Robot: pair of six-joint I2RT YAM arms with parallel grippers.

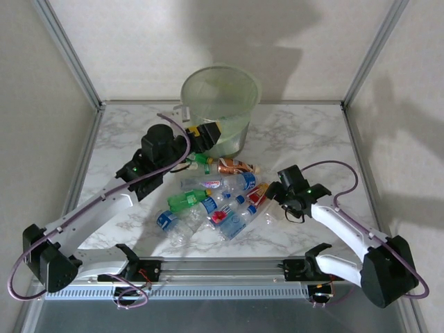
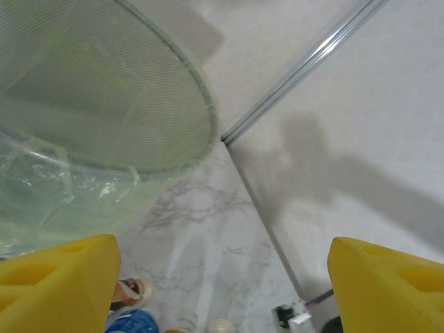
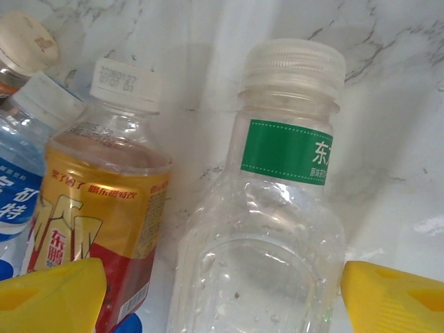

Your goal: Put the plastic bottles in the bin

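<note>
Nearest the arm bases, the bottles lie in a loose heap on the marble table, overlapping so much that the lower ones are half hidden and hard to count. The right gripper sits at the heap's right edge with its fingers spread. In its wrist view the yellow fingers stand on either side of a clear bottle with a green label band and a pale cap. This looks to me like a line-up for closing across the bottle's body. The picture's bottom edge cuts off the pads, so I cannot tell whether they touch the plastic. An orange-labelled bottle lies just beside it, partly under the left-hand finger (a squeeze here might catch both).

Further back, the left gripper is raised close to the near wall of the bin, jaws wide apart with nothing between them. Its own camera looks past the bin rim to bare table and the corner post. The pose suits a release at the rim or a turn back toward the heap — which of the two, I cannot say.

The bin stands at the far edge of the table, right behind the heap. I make out no bottle inside it, though the hazy green wall and the ribbed pattern blur its floor.
</note>
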